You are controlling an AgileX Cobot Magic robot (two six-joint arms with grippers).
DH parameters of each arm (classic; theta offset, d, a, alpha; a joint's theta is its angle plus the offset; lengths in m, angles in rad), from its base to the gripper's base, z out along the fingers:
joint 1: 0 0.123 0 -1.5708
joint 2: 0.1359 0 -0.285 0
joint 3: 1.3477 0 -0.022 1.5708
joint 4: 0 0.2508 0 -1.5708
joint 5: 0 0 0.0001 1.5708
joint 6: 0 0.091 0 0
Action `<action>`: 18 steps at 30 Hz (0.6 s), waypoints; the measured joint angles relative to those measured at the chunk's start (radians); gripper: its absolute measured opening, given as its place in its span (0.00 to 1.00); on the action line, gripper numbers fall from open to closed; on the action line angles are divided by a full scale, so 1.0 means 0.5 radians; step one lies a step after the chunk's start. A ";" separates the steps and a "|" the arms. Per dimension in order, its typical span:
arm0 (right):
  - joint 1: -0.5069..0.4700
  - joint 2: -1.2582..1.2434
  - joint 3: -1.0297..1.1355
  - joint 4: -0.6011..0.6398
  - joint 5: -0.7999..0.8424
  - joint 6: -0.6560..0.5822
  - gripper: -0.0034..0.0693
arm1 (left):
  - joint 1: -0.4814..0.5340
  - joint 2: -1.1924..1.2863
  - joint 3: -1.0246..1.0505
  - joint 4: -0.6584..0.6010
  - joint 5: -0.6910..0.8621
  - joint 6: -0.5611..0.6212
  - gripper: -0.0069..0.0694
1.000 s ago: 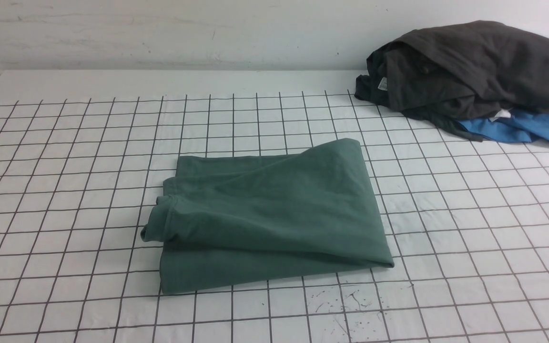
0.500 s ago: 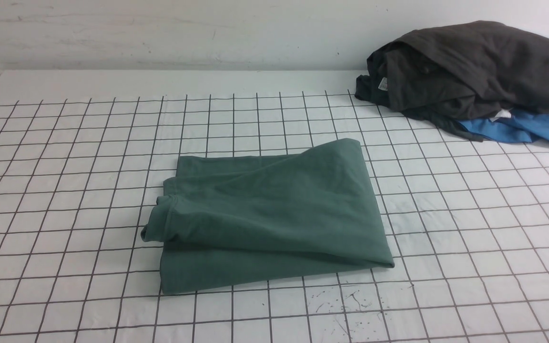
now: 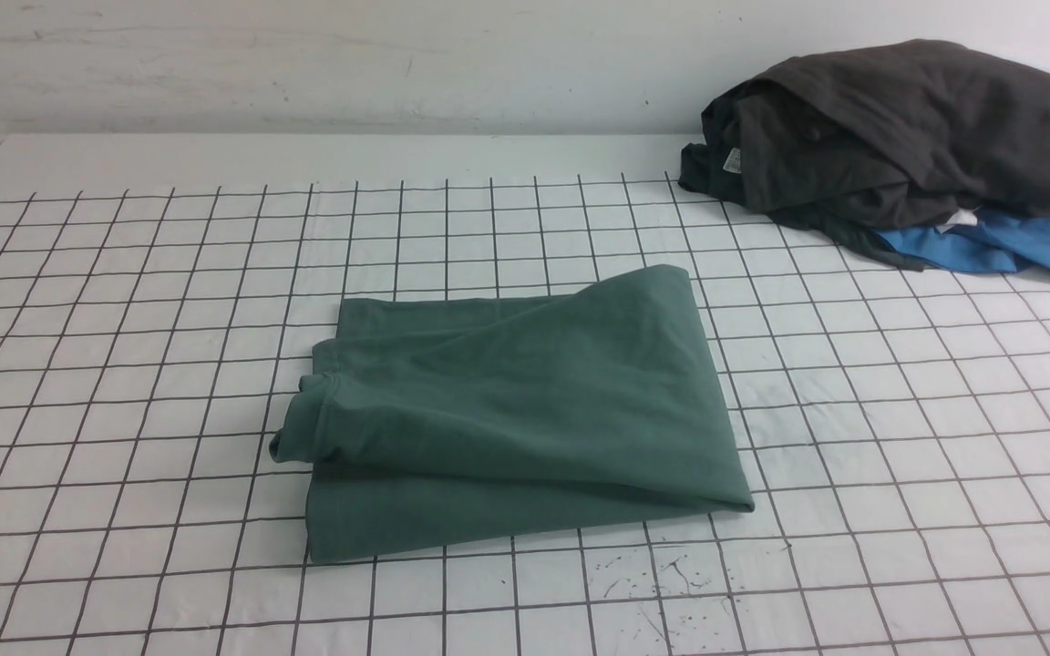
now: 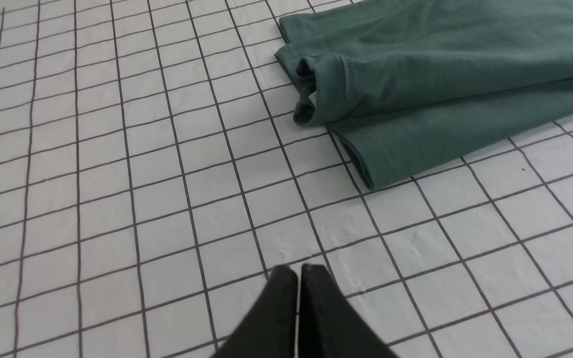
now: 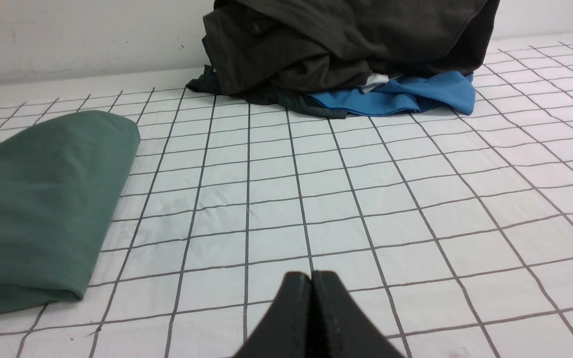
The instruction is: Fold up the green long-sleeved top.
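Observation:
The green long-sleeved top (image 3: pixel 516 419) lies folded into a compact, roughly square bundle in the middle of the gridded table, with a rolled cuff sticking out at its left edge. Its cuff and hem corner show in the left wrist view (image 4: pixel 416 84), and its rounded fold shows in the right wrist view (image 5: pixel 43 209). My left gripper (image 4: pixel 299 271) is shut and empty over bare grid, well short of the top. My right gripper (image 5: pixel 310 276) is also shut and empty, off to the top's right side. Neither arm appears in the front view.
A heap of dark charcoal-grey garment (image 3: pixel 899 137) sits at the far right corner on a bright blue garment (image 3: pixel 990 248); both also show in the right wrist view (image 5: pixel 346 44). A white wall (image 3: pixel 306 64) backs the table. Ink specks (image 3: pixel 662 574) mark the cloth near the front.

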 joint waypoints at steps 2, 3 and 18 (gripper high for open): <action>0.000 0.000 0.000 0.000 0.000 0.000 0.03 | 0.000 0.000 0.000 0.000 0.000 0.000 0.08; 0.000 0.000 0.000 0.000 0.000 0.000 0.03 | 0.000 0.000 0.000 0.000 0.000 0.000 0.08; 0.000 0.000 0.000 0.000 0.000 0.000 0.03 | 0.000 0.000 0.006 0.011 -0.030 0.000 0.08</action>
